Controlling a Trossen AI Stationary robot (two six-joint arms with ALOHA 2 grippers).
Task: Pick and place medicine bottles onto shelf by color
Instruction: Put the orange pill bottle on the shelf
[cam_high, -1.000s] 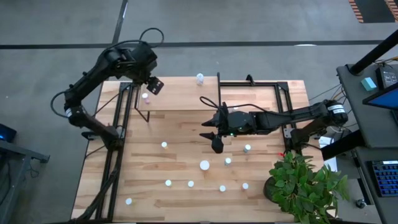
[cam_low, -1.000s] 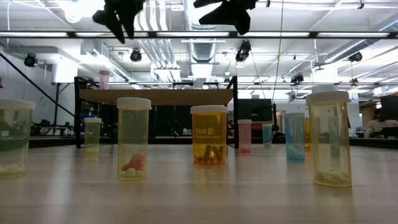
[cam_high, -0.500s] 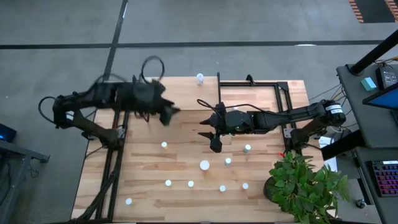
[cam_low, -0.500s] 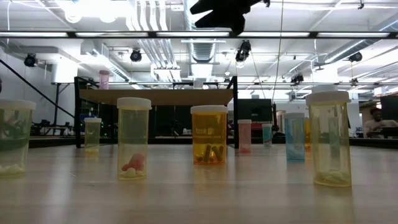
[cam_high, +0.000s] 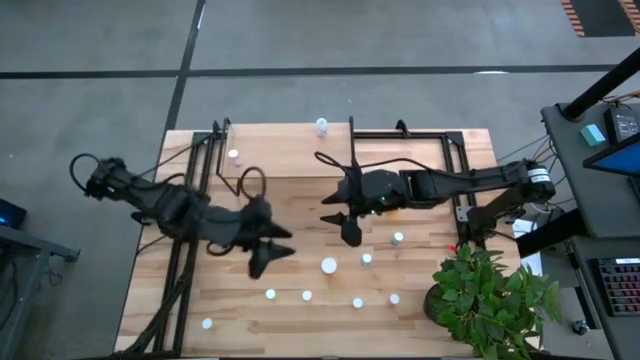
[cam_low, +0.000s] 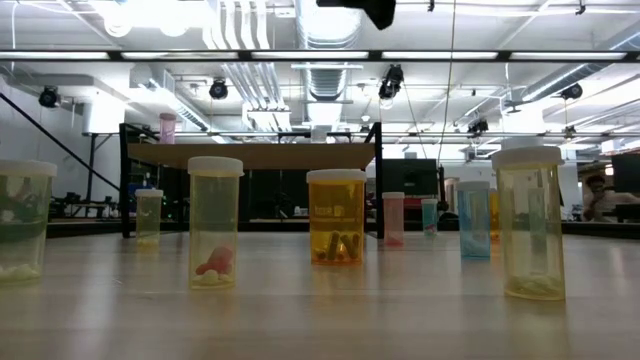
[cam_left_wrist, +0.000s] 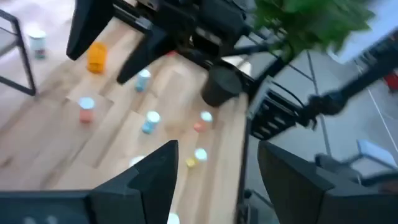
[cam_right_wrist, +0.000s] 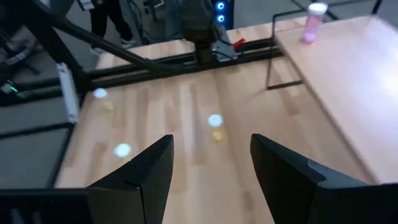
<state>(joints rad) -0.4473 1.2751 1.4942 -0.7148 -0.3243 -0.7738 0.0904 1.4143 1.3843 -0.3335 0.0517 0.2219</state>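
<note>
Showing 2 open end effectors, 1 pink bottle (cam_high: 233, 155) on shelf (cam_high: 300, 150).

Two dark jointed arms, looping black cables, wedge-shaped black fingers (cam_left_wrist: 149, 177)

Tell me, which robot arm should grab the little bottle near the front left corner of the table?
Probably the left. Its end effector is open and empty, hanging over the left front of the table, nearer that bottle. The right end effector, also open, sits mid-table beside the shelf, farther off.
</note>
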